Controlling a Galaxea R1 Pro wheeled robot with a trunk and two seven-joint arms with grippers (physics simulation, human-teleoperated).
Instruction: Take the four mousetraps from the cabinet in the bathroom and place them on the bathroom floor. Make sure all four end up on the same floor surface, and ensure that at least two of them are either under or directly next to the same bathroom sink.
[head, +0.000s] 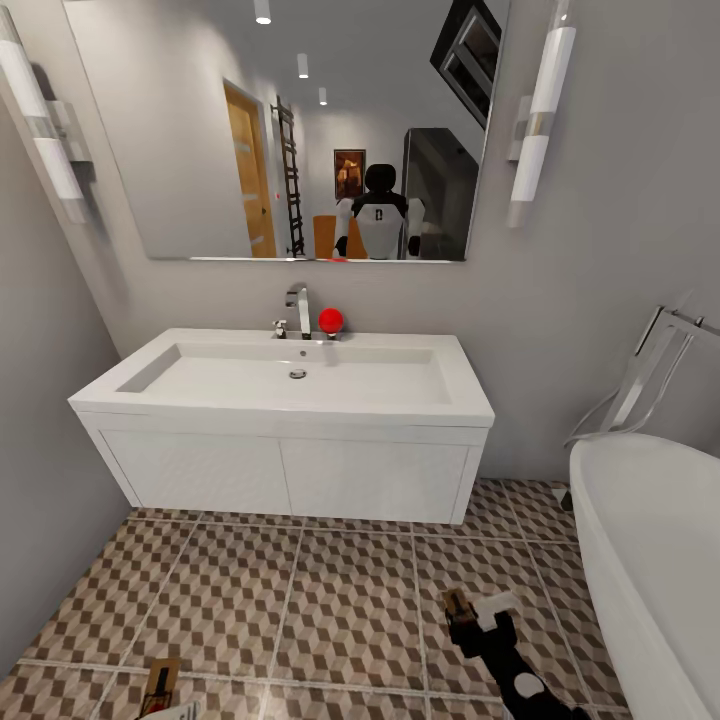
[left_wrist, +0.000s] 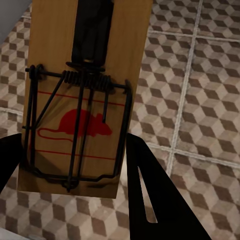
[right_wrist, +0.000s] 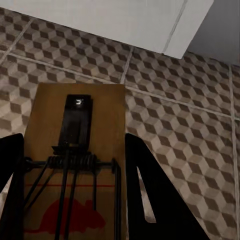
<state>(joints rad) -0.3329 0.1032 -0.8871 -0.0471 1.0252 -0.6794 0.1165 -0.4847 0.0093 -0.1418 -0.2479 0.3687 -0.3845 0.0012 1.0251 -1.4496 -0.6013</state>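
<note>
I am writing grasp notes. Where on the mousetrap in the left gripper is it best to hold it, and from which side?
Judging from the left wrist view, grip the mousetrap by its two long wooden edges, coming from the short end nearest the wire bar. The flat board gives the fingers parallel sides, and this keeps them off the spring and wire on top.

Bathtub (head: 650, 540) right of sink (head: 290, 400)

Grey walls (head: 600, 330) carry a wide mirror (head: 290, 130) flanked by two tube lamps (head: 540, 110). A white bathtub (head: 650, 540) stands at the right.
</note>
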